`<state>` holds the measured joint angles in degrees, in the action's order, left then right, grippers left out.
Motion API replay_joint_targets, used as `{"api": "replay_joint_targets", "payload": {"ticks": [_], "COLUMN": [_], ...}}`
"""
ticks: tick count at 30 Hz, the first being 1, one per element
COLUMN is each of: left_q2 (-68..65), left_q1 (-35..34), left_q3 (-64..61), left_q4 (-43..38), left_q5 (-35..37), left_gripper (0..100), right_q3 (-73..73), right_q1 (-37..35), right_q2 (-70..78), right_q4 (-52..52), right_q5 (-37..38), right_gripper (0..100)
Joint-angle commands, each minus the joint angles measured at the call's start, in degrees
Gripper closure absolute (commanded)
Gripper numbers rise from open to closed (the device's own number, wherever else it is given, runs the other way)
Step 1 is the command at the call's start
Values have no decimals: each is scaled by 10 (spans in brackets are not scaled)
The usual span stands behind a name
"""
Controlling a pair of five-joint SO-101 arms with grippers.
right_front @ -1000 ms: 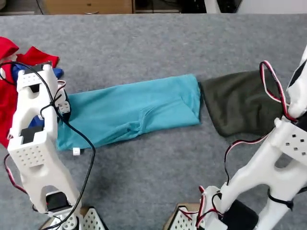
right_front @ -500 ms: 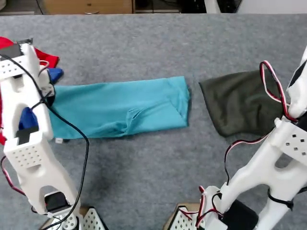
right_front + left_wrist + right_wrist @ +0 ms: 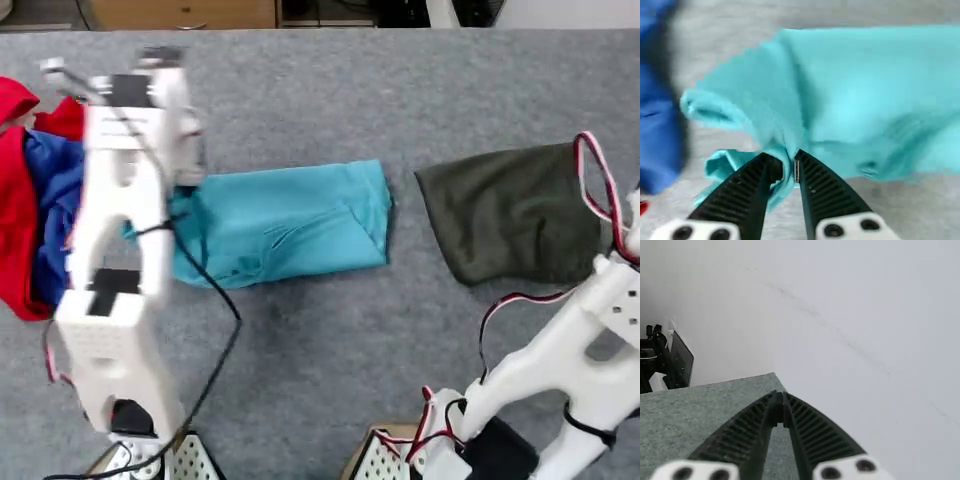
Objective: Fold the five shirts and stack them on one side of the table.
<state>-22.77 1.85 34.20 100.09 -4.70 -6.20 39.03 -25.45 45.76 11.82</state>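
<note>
- The left gripper [image 3: 790, 167] is pinched shut on a bunched fold of the teal shirt [image 3: 865, 95]. Its ribbed black fingers [image 3: 747, 192] are drawn narrow, with the cloth squeezed between them.
- In the high view the teal shirt [image 3: 290, 225] lies as a folded strip across the middle of the grey table [image 3: 330, 90]. Its left end is gathered up under the left arm [image 3: 120, 220], and its right end lies flat.
- A dark olive shirt [image 3: 510, 210] lies to the right of the teal one. The two are near each other but apart, with a strip of bare table between them.
- At the left edge of the table a blue shirt [image 3: 55, 195] is heaped together with a red shirt [image 3: 15, 250]; red shows on both its far and near sides. The blue one lies just beside the gathered end of the teal shirt, and the left wrist view shows it too [image 3: 655, 110].
- The left arm stands over the left part of the table, with a black cable [image 3: 215, 340] looping down from it toward its base.
- The right arm [image 3: 590, 340] is at the near right corner, and its red and white wires run over the near edge of the olive shirt.
- The right gripper [image 3: 779, 400] has its fingers [image 3: 810, 430] closed tip to tip with nothing between them — it points past the table edge [image 3: 685, 410] at a pale wall [image 3: 865, 315].
</note>
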Motion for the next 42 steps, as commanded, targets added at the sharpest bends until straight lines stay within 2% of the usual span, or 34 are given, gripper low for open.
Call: {"api": "replay_joint_targets", "payload": {"ticks": [1, 5, 10, 26, 30, 37, 42], "left_q2": [11, -44, -107, -159, -159, -158, -155], "left_q1": [88, 158, 207, 318, 316, 247, 201], "left_q3": [58, 136, 229, 339, 335, 331, 331], "left_q4": [7, 7, 7, -1, -27, -4, 7], "left_q5": [20, 67, 145, 215, 215, 211, 210], "left_gripper": [981, 981, 981, 981, 981, 981, 981], "right_q3": [-26, -26, -26, -25, -25, -23, -5], "right_q1": [28, 30, 30, 28, 28, 22, -41], "right_q2": [-18, -19, -19, -19, -19, -17, -15], "right_q4": [-15, -15, -15, -15, -15, -15, -11], "right_q5": [-7, -6, -4, -3, -3, -2, 63], "right_gripper": [997, 997, 997, 997, 997, 997, 996]}}
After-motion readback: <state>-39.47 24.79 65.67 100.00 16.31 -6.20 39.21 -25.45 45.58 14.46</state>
